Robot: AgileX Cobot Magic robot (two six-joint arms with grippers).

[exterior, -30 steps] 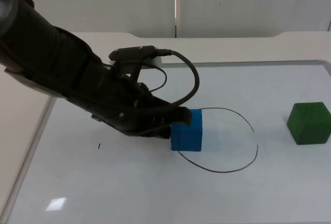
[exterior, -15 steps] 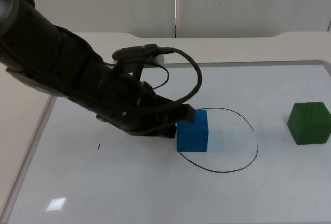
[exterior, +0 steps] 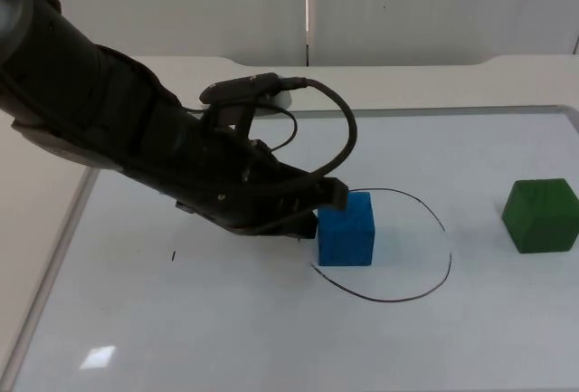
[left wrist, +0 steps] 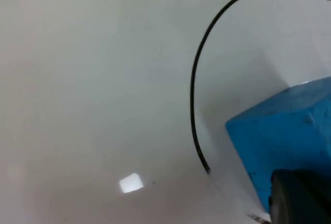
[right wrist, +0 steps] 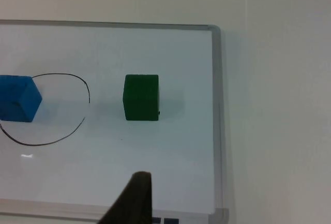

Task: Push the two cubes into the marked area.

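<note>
1. The left gripper (exterior: 330, 197) was low on the whiteboard (exterior: 271, 338), pressed against the blue cube's (exterior: 346, 228) left side; whether its fingers were spread could not be told.
2. The blue cube sat just inside the left edge of the drawn black outline (exterior: 425, 294).
3. The green cube (exterior: 541, 215) stood well apart, outside the outline to its right.
4. The right arm waited, its fingertip (right wrist: 135, 198) above the whiteboard's edge.
</note>
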